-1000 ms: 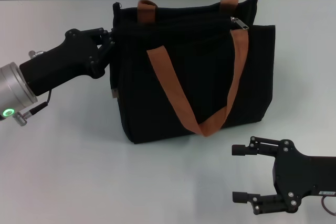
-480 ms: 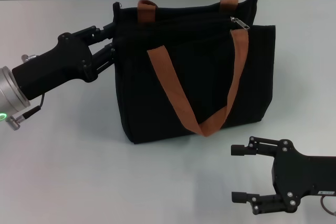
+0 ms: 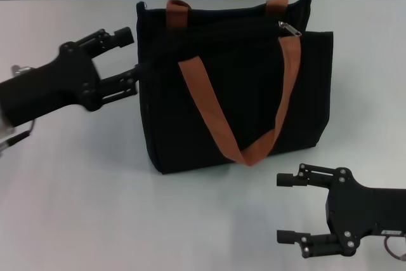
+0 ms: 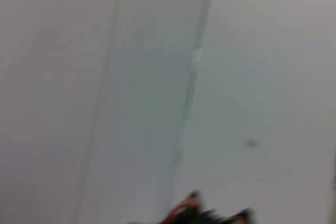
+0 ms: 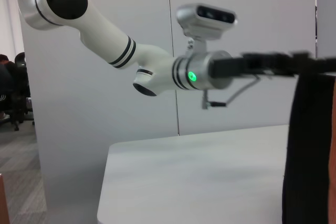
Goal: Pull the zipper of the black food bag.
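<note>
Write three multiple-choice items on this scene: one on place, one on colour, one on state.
1. Where is the zipper pull?
A. bag's upper right edge
B. bag's bottom
C. on the table

2. What colour are the straps?
A. blue
B. orange-brown
C. white

3. How is the left gripper?
A. shut on a strap
B. open beside the bag
C. out of view

Key: 1 A, the zipper pull lies by the top right of the bag. 2 B, the straps are orange-brown. 3 B, the left gripper has its jaws apart at the bag's left edge, holding nothing.
</note>
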